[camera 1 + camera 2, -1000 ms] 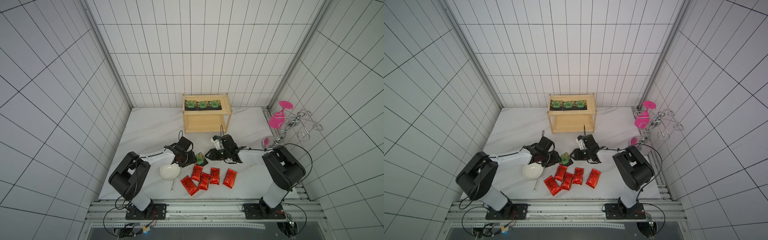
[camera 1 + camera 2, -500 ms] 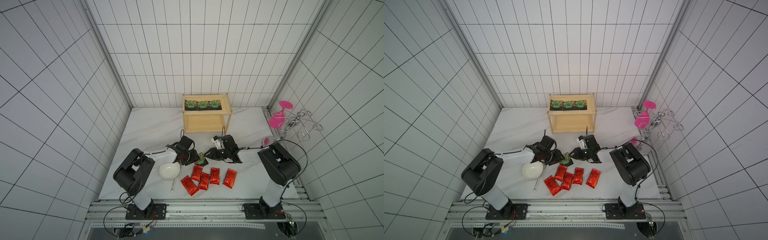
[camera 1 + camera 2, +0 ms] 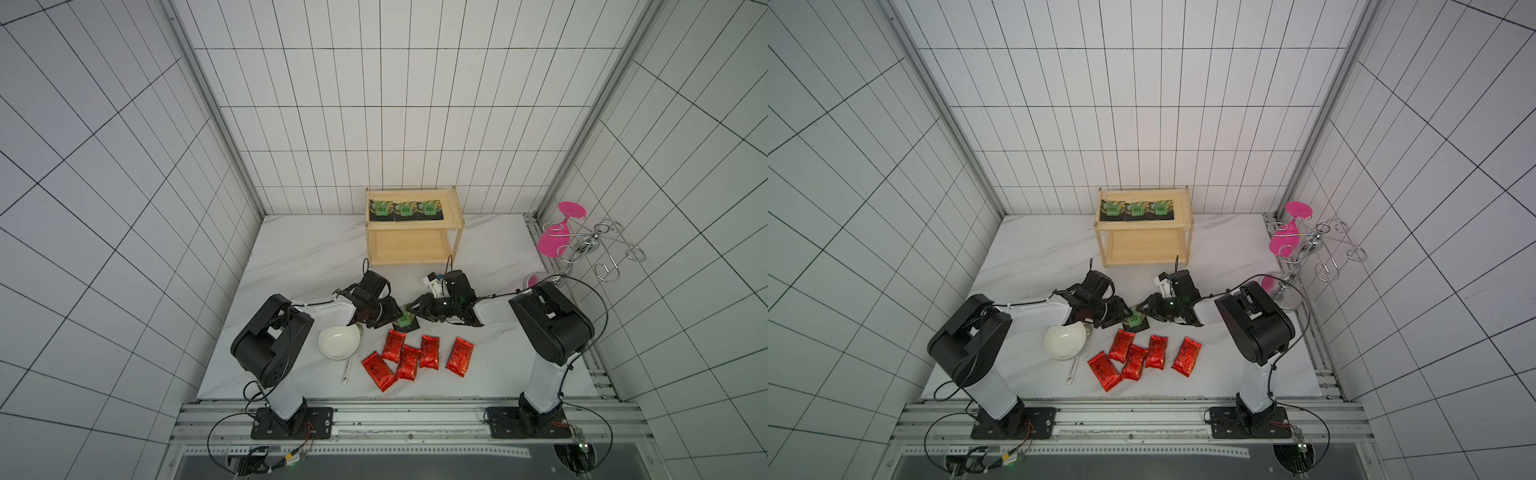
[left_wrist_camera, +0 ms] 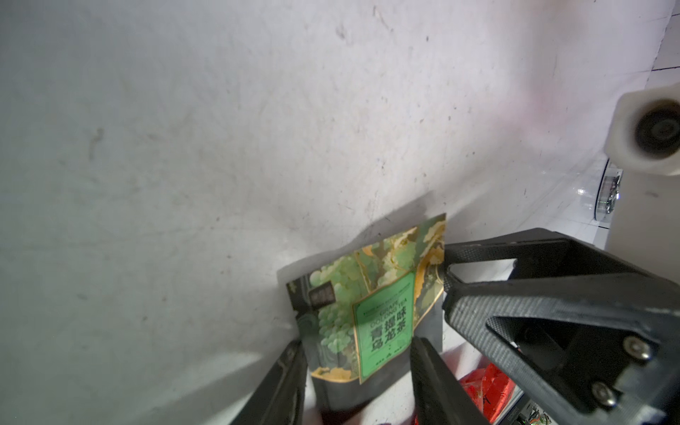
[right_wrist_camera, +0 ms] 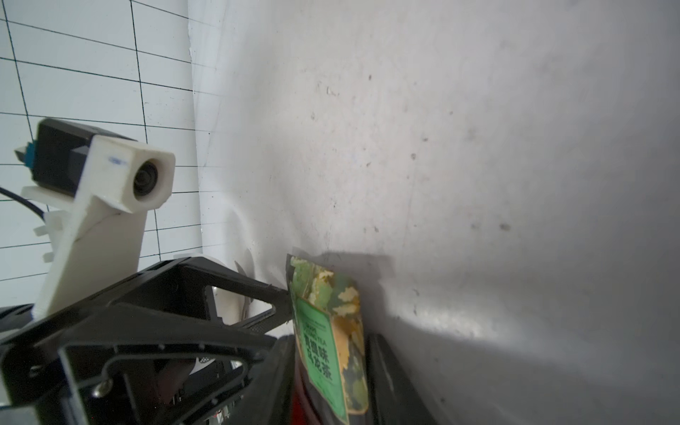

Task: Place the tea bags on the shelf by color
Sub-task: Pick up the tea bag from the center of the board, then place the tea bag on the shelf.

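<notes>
A black tea bag with a green centre [image 3: 405, 321] stands tilted off the table between my two grippers. The left gripper [image 4: 355, 353] is closing, still about half open, with its jaws on either side of the bag's lower part. The right gripper [image 5: 331, 349] has its jaws on either side of the bag's [image 5: 327, 331] other edge, with a small gap still showing. Three black and green tea bags [image 3: 405, 209] lie in a row on the top board of the wooden shelf [image 3: 411, 249]. Several red tea bags [image 3: 409, 359] lie loose in front of the grippers.
A white bowl [image 3: 338, 341] sits under the left forearm, with a thin white stick [image 3: 347, 371] just in front of it. A chrome wire stand with pink discs [image 3: 582, 249] is at the right edge. The shelf's lower board holds nothing.
The right jaws have narrowed around the tilted tea bag. Both arms shifted their pose slightly. The tea bag has stayed almost where it was.
</notes>
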